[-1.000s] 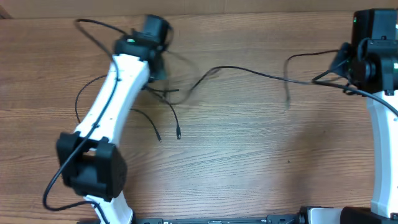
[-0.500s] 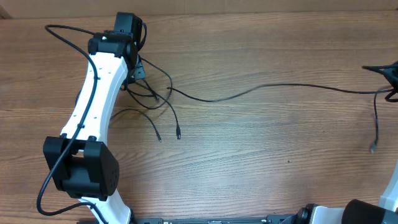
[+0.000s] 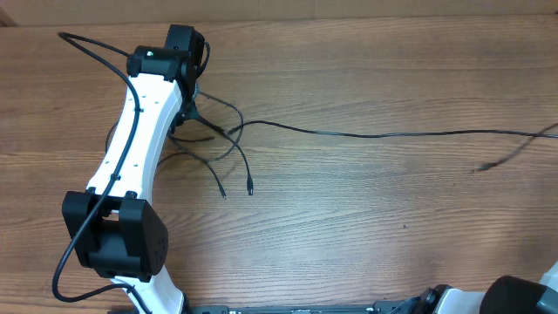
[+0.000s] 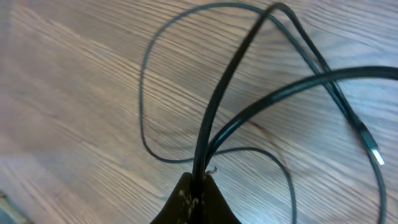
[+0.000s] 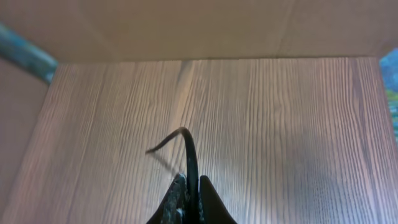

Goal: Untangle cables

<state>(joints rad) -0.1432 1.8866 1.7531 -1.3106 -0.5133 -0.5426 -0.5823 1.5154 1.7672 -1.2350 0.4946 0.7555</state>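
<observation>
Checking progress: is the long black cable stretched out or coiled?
Stretched out: the long black cable runs nearly straight rightward from the tangle.

The desk (image 3: 366, 227) is mid-brown wood with fine darker grain streaks running its length. The cables (image 3: 231, 131) on it are all black; one plug tip (image 4: 377, 157) shines silver-white. The long cable (image 3: 375, 134) is black too. My left arm (image 3: 144, 122) is white with black joints and a small green light (image 3: 150, 54). My left jaws and right jaws are black, the left flecked pale. Beyond the desk's far edge the wall (image 5: 199, 28) is plain tan.
</observation>
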